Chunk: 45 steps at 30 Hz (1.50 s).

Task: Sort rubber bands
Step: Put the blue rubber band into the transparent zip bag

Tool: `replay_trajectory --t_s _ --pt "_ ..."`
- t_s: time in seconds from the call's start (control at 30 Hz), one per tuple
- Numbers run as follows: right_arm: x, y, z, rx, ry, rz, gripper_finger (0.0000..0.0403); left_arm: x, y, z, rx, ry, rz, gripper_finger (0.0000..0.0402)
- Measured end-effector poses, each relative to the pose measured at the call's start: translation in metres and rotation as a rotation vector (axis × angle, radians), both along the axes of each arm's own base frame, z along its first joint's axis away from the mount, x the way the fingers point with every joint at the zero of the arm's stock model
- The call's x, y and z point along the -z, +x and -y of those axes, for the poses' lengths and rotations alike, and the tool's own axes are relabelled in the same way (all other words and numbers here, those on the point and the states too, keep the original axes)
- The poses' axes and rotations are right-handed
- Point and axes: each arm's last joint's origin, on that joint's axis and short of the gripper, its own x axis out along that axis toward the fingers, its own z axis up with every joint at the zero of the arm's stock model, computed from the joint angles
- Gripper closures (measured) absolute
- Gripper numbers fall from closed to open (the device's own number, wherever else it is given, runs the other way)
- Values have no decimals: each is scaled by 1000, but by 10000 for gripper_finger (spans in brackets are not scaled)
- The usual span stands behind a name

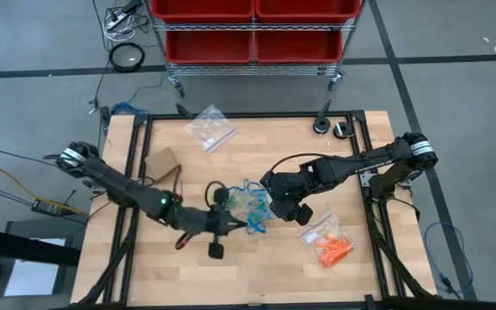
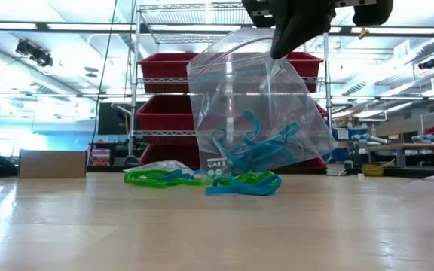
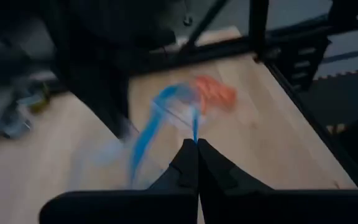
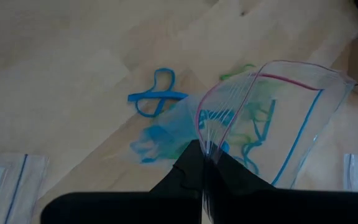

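A clear zip bag [image 2: 255, 105] with blue rubber bands [image 2: 258, 147] in its bottom hangs at the table's middle, and my right gripper [image 4: 204, 152] is shut on it. Loose green bands [image 2: 153, 178] and blue bands [image 2: 243, 184] lie on the wood in front of it. One blue band [image 4: 157, 99] lies apart. My left gripper [image 3: 196, 144], raised just to the bag's near left [image 1: 244, 226], is shut on a blue rubber band [image 3: 148, 130], which shows blurred. A second bag with orange bands [image 1: 330, 245] lies to the right. My left gripper pinches a blue rubber band [image 3: 195, 127] between its two fingertips. The band trails off from the tips, clear of the table. My right gripper pinches the bag's open rim [image 4: 207, 140] at one side of the mouth, slanting down from above. The bag hangs below it with the mouth open [image 2: 232, 53].
An empty clear bag [image 1: 209, 129] lies at the far edge and a small cardboard box [image 1: 162, 161] at the far left. Two round fittings [image 1: 332, 127] sit at the far right corner. A rack of red bins [image 1: 252, 30] stands beyond the table. Bare wood shows along the near edge.
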Motion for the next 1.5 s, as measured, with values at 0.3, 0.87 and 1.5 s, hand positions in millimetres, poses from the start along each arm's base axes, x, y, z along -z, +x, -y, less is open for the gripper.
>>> replay_trajectory --t_s 0.3,0.87,1.5 --pt "0 0 -1 -3 3 0 403 -15 17 -41 -47 30 -148 401" --pt "0 0 -2 -13 -1 1 403 -7 27 -67 58 -169 -231 396" --pt "0 0 -2 -15 -1 6 403 -3 34 -81 -82 -205 -248 228"
